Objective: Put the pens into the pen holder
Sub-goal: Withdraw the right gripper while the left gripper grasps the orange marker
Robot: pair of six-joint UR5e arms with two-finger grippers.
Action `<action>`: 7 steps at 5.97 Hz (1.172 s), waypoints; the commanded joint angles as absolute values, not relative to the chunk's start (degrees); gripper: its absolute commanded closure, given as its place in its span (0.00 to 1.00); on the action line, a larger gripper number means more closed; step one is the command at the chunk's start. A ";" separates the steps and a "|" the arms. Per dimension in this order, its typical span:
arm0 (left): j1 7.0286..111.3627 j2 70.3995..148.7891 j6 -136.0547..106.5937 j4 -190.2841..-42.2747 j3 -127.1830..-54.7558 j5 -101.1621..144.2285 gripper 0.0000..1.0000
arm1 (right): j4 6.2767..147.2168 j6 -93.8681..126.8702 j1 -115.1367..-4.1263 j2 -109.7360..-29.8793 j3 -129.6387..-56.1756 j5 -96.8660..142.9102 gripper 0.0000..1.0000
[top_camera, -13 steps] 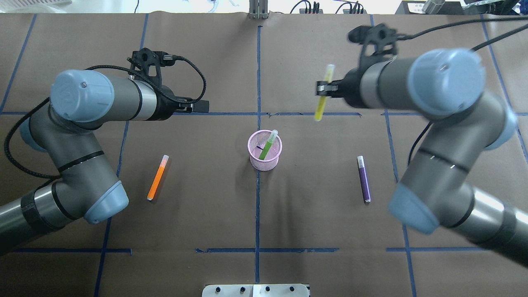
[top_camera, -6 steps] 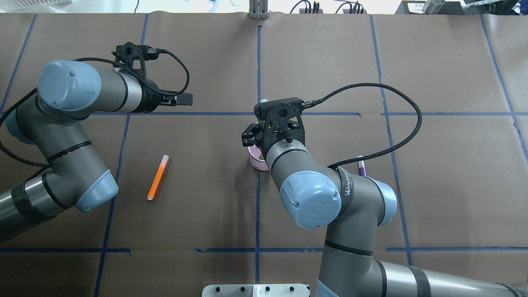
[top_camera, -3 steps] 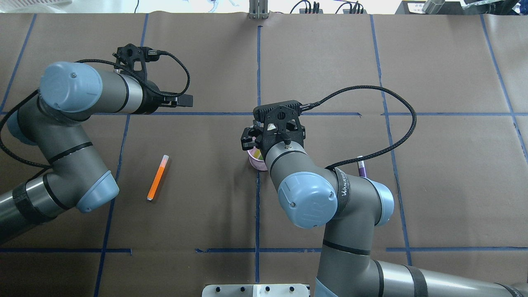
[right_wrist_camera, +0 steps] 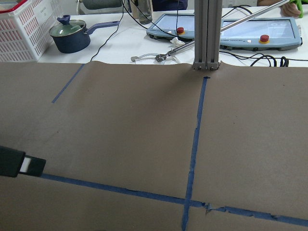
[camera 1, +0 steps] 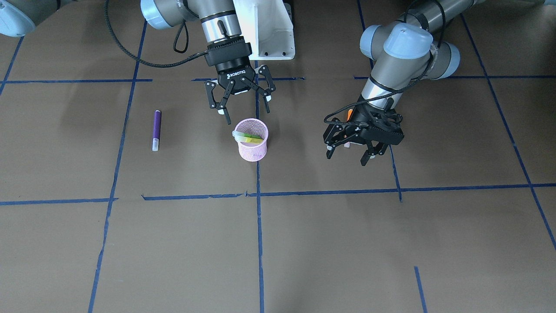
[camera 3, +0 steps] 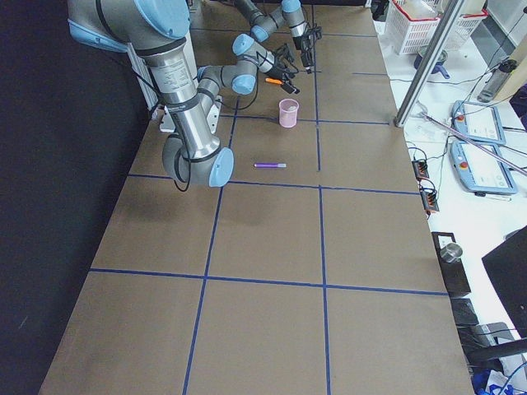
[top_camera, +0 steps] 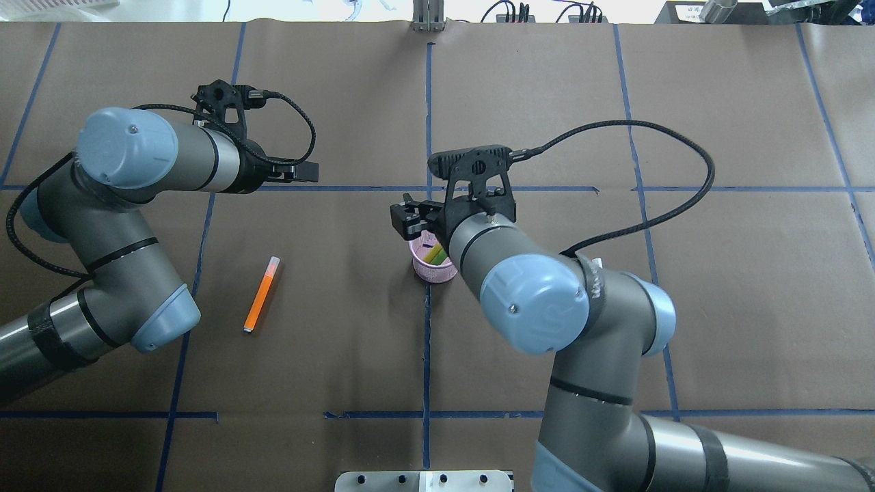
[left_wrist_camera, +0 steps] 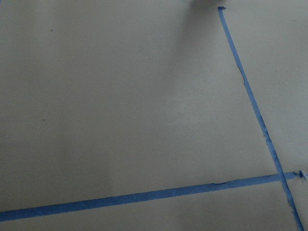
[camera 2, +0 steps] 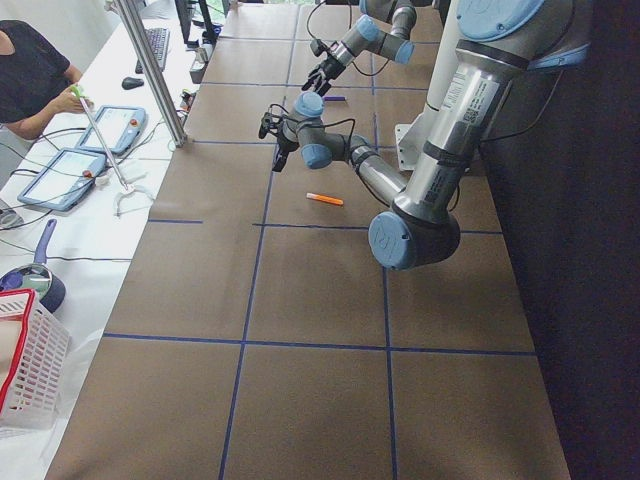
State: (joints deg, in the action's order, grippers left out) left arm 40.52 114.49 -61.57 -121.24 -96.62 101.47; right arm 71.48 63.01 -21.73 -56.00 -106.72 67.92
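Observation:
The pink mesh pen holder (camera 1: 253, 145) stands at the table's middle and holds a green pen and a yellow pen (camera 1: 251, 138). My right gripper (camera 1: 243, 108) hangs open just above and behind the pen holder, with nothing between its fingers. In the overhead view the right gripper (top_camera: 408, 220) sits over the pen holder's (top_camera: 429, 268) far rim. The purple pen (camera 1: 156, 129) lies flat on my right side. The orange pen (top_camera: 262, 294) lies flat on my left side. My left gripper (camera 1: 346, 156) is open and empty, raised beyond the orange pen.
Blue tape lines divide the brown table cover (top_camera: 342, 355) into squares. A white base plate (camera 1: 269, 30) sits at the robot's side. Beyond the far edge stand tablets (right_wrist_camera: 226, 31), a pot (right_wrist_camera: 72, 38) and a white basket (right_wrist_camera: 21, 29). A person (camera 2: 30, 80) stands there.
My right arm swung in from the far right with the yellow pen. The pen now rests in the pen holder and the gripper is open. The left arm shifted only slightly.

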 commanded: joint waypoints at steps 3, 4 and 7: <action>40.34 114.52 -53.36 -106.05 -95.98 110.71 0.00 | 76.42 63.99 -39.94 -64.41 -109.77 99.23 0.00; 39.99 114.52 -48.39 -100.17 -96.15 113.79 0.00 | 82.29 63.11 -45.30 -64.25 -109.69 107.49 0.00; 36.40 115.13 -45.00 -96.51 -92.92 119.97 0.00 | 82.53 62.23 -49.92 -65.91 -108.72 117.33 0.00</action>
State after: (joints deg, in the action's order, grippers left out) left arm 37.65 114.78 -45.47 -97.51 -94.67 118.96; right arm 82.47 62.29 -49.44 -65.34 -108.83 116.22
